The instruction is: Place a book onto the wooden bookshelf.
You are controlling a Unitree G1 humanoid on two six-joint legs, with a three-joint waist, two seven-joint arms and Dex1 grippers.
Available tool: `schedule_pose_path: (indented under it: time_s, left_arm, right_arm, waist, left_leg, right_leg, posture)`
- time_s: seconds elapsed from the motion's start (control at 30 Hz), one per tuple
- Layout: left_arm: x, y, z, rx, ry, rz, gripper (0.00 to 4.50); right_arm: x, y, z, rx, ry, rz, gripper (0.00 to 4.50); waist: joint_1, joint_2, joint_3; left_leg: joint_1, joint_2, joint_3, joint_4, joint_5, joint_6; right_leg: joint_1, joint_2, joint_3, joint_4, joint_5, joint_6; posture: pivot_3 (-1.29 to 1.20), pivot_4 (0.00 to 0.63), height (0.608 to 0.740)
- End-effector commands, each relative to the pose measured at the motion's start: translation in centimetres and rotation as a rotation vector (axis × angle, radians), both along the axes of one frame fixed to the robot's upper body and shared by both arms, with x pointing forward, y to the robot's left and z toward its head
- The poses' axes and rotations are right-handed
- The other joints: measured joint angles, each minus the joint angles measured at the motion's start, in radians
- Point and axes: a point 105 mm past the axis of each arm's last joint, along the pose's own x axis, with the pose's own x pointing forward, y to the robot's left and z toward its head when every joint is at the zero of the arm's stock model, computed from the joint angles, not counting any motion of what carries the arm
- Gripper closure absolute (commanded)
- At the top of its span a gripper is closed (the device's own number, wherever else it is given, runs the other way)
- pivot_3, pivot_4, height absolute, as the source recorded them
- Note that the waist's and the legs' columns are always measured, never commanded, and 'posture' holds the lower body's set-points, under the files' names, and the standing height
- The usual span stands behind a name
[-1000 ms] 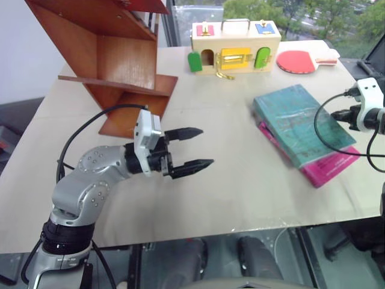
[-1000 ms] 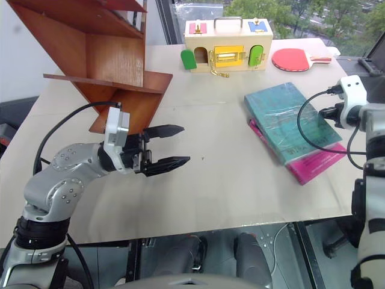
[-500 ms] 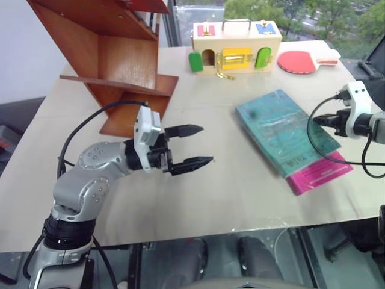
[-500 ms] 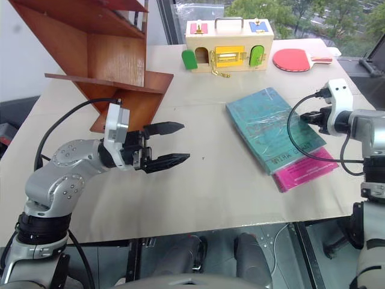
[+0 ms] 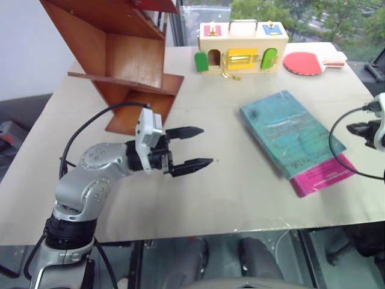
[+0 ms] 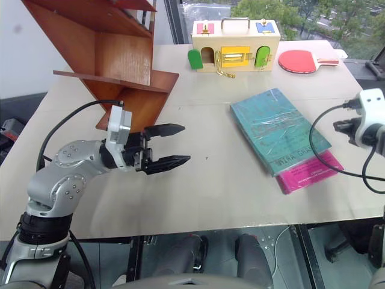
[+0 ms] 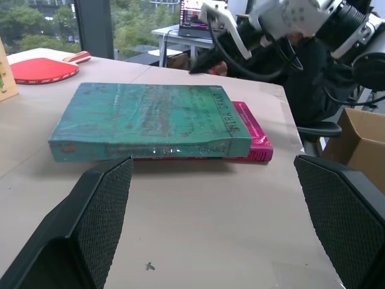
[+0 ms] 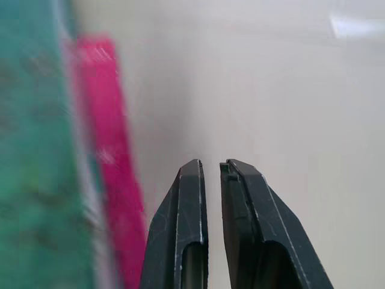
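On the table, teal book atop pink book; bookshelf bare

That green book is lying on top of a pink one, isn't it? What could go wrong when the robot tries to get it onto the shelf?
The teal-green book lies on the pink book near the table's right edge; a push could slide both off. Its glossy wrapped cover may slip in a gripper. The wooden bookshelf has slanted boards, so a loosely placed book might slide out.
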Motion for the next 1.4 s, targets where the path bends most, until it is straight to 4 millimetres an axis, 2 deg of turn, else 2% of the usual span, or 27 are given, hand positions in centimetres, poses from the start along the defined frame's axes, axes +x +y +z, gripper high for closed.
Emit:
schedule_pose_path:
  time_s: [0.03,0.23,0.5,0.6,0.67,0.73,0.8,0.87,0.97,1.03,1.13,1.2,1.23,1.27,1.37,1.4]
  left_arm:
    - [0.1,-0.2,0.6,0.001,-0.046,-0.023,0.0]
    - [0.2,-0.3,0.7,0.005,-0.05,-0.027,0.0]
    - [-0.1,0.0,0.6,0.008,-0.044,-0.02,0.0]
    - [-0.1,0.0,0.5,0.01,-0.041,-0.019,0.0]
    - [-0.1,0.1,0.4,0.012,-0.039,-0.017,0.0]
    - [0.0,0.3,0.2,0.017,-0.034,-0.008,0.0]
    - [0.1,0.5,0.0,0.019,-0.028,-0.001,0.0]
    - [0.2,0.5,-0.2,0.018,-0.021,0.006,0.0]
    - [0.6,0.4,-0.8,0.011,0.02,0.03,0.0]
    - [1.0,0.4,-1.0,-0.006,0.066,0.059,0.0]
    - [1.5,0.4,-1.2,-0.016,0.097,0.084,0.0]
    - [1.8,0.4,-1.3,-0.025,0.121,0.097,0.0]
    - [2.0,0.4,-1.4,-0.023,0.121,0.103,0.0]
    - [2.2,0.3,-1.5,-0.017,0.119,0.105,0.0]
    - [3.0,0.3,-1.9,0.003,0.119,0.115,0.0]
    - [3.3,0.3,-2.1,0.006,0.136,0.119,0.0]
  right_arm:
    - [0.6,0.2,-0.6,0.06,0.001,-0.009,4.0]
    - [1.0,1.2,-1.8,0.175,0.049,0.029,4.0]
    - [0.0,5.8,-1.7,0.269,0.061,0.211,4.0]
    - [0.0,5.3,-1.3,0.221,0.032,0.179,4.0]
    - [-0.1,4.3,-0.3,0.165,-0.019,0.146,4.0]
    - [-0.5,3.2,1.9,0.11,-0.085,0.117,4.0]
    - [-0.8,3.2,3.7,0.09,-0.135,0.121,4.0]
    - [-0.8,3.8,5.2,0.072,-0.174,0.14,4.0]
    - [-0.5,6.0,7.6,0.093,-0.315,0.198,4.0]
    - [-1.2,7.7,8.5,0.037,-0.41,0.276,4.0]
    - [-2.8,10.2,9.0,0.07,-0.485,0.379,3.24]
    - [-4.7,12.8,8.3,0.065,-0.485,0.469,2.33]
    - [-5.9,14.0,8.1,0.057,-0.489,0.519,2.06]
    - [-7.2,15.3,7.7,0.052,-0.487,0.574,1.4]
    - [-10.5,17.8,6.2,0.03,-0.45,0.681,0.18]
    - [-11.5,18.4,5.6,0.009,-0.428,0.707,0.07]
  waist:
    - [-0.005,0.0,0.0]
    - [-0.002,0.0,0.0]
    - [-0.005,0.0,0.0]
    - [-0.002,0.0,0.0]
    - [0.0,0.0,0.0]
    - [0.004,0.0,0.0]
    - [0.004,0.001,0.0]
    - [0.004,0.0,0.0]
    - [-0.006,0.0,0.0]
    - [-0.004,0.001,0.0]
    - [0.002,0.0,0.0]
    - [0.008,0.0,0.0]
    - [0.01,0.0,0.0]
    - [0.011,0.0,0.0]
    - [0.017,0.0,0.0]
    - [0.02,0.0,0.0]
  left_leg:
    - [0.001,0.0,0.001,0.0,0.0,0.0]
    - [0.002,0.0,0.003,0.001,0.0,0.0]
    - [0.002,0.0,0.002,0.001,0.0,0.0]
    - [0.002,0.0,0.002,0.001,0.0,0.0]
    - [0.002,0.0,0.002,0.002,0.0,0.0]
    - [0.001,0.0,0.002,0.002,0.0,0.0]
    - [0.0,0.0,0.002,0.002,0.0,0.0]
    - [0.0,0.0,0.002,0.002,0.0,0.0]
    - [0.001,0.001,0.003,0.002,0.0,0.0]
    - [0.001,0.002,0.004,0.002,0.0,0.0]
    - [0.0,0.002,0.003,0.001,0.0,0.0]
    - [-0.001,0.001,0.002,0.002,0.0,0.0]
    - [-0.001,0.001,0.002,0.002,0.0,0.0]
    - [-0.001,0.001,0.002,0.002,0.0,0.0]
    - [-0.001,0.001,0.001,0.002,0.0,0.0]
    - [-0.001,0.001,0.001,0.002,0.0,0.0]
  right_leg:
    - [0.0,0.0,0.001,0.001,0.0,0.0]
    - [-0.001,0.001,0.003,0.006,0.0,0.0]
    - [-0.001,0.001,0.003,0.005,0.0,0.0]
    - [-0.001,0.001,0.003,0.007,0.0,0.0]
    - [-0.001,0.001,0.003,0.007,0.0,0.0]
    - [-0.002,0.001,0.003,0.007,0.0,0.0]
    - [-0.003,0.0,0.003,0.007,0.0,0.0]
    - [-0.003,0.0,0.003,0.007,0.0,0.0]
    - [-0.003,0.001,0.004,0.007,0.0,0.0]
    - [-0.003,0.001,0.004,0.008,0.0,0.0]
    - [-0.003,0.002,0.003,0.007,0.0,0.0]
    - [-0.003,0.001,0.002,0.007,0.0,0.0]
    - [-0.003,0.001,0.002,0.006,0.0,0.0]
    - [-0.003,0.001,0.002,0.006,0.0,0.0]
    - [-0.003,0.001,0.002,0.006,0.0,0.0]
    - [-0.003,0.001,0.002,0.007,0.0,0.0]
  posture:
    - [0.0,0.15,0.74]
    - [0.0,0.15,0.74]
    - [0.0,0.15,0.74]
    - [0.0,0.15,0.74]
    - [0.0,0.15,0.74]
    - [0.0,0.15,0.74]
    - [0.0,0.15,0.74]
    - [0.0,0.15,0.74]
    - [0.0,0.15,0.74]
    - [0.0,0.15,0.74]
    - [0.0,0.15,0.74]
    - [0.0,0.15,0.74]
    - [0.0,0.15,0.74]
    - [0.0,0.15,0.74]
    - [0.0,0.15,0.74]
    - [0.0,0.15,0.74]
